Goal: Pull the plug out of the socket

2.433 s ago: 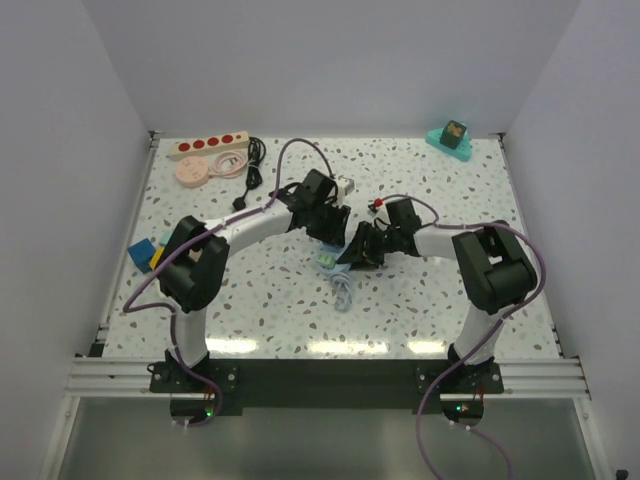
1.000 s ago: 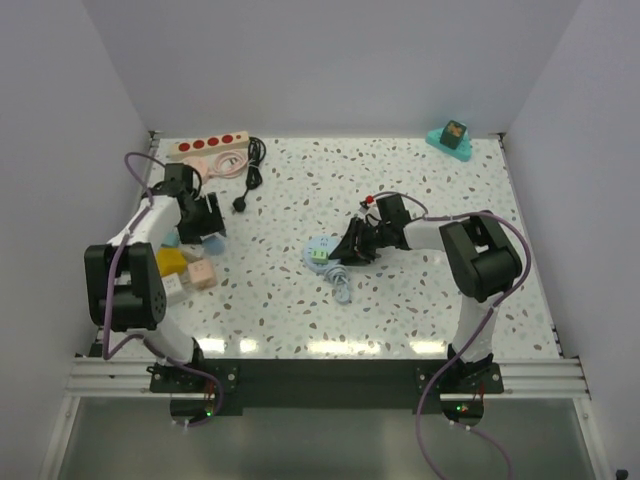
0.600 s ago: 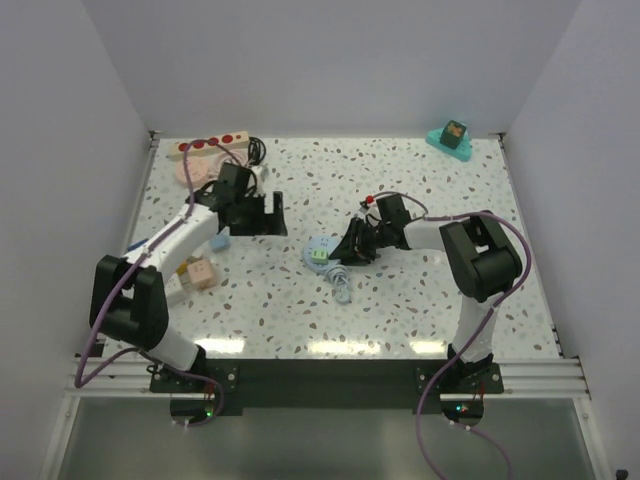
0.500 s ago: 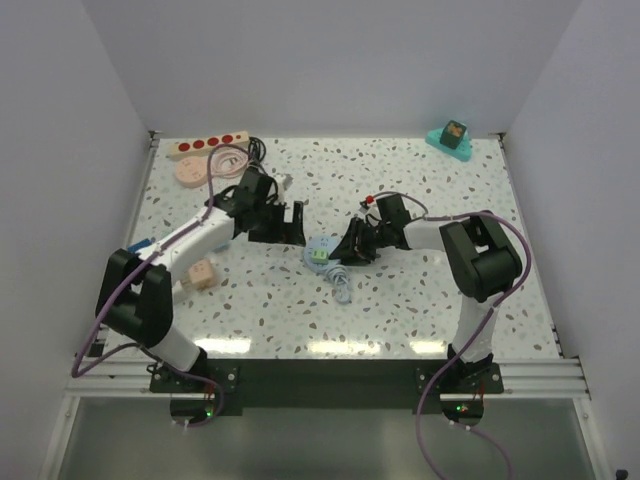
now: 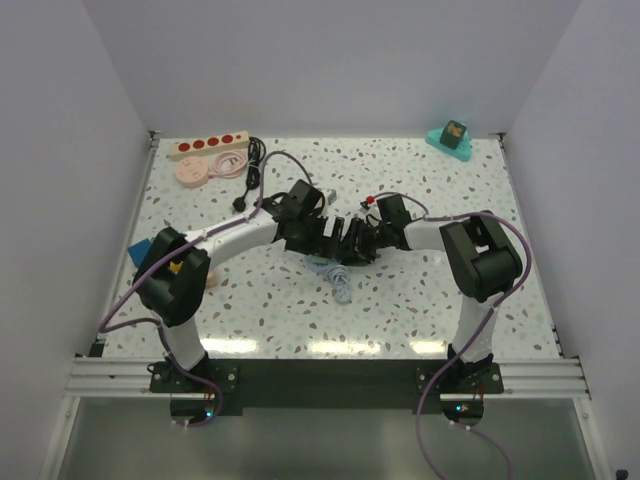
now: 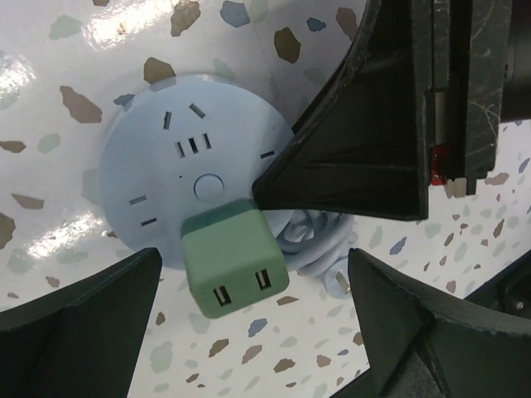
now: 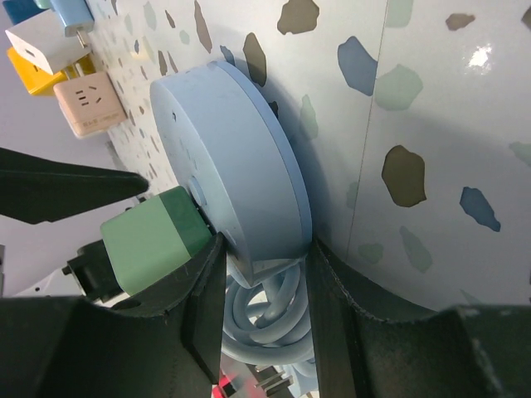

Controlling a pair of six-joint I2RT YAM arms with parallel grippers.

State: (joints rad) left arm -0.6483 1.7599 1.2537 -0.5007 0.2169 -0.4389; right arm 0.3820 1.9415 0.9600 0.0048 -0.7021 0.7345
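The socket (image 6: 166, 182) in use is a round light-blue disc lying flat mid-table, with a green cube plug (image 6: 235, 267) seated in its near edge. My left gripper (image 6: 249, 332) hangs open right over it, one finger on each side of the green plug (image 7: 153, 236), touching nothing. My right gripper (image 7: 265, 265) is shut on the rim of the socket (image 7: 241, 157), above its coiled light-blue cable (image 7: 265, 332). From the top view both grippers, left (image 5: 335, 245) and right (image 5: 358, 245), meet mid-table and hide most of the socket.
A cream power strip (image 5: 207, 147) with red outlets, a pink disc (image 5: 191, 172) and a loose black plug (image 5: 240, 203) lie at the back left. Coloured adapter blocks (image 5: 145, 253) sit at the left edge. A teal object (image 5: 453, 138) stands back right. The blue cable (image 5: 343, 290) trails toward me.
My left arm has swung from the blocks at the left edge to mid-table, its jaws opening wide, and now straddles the green plug. The right gripper kept its hold on the socket.
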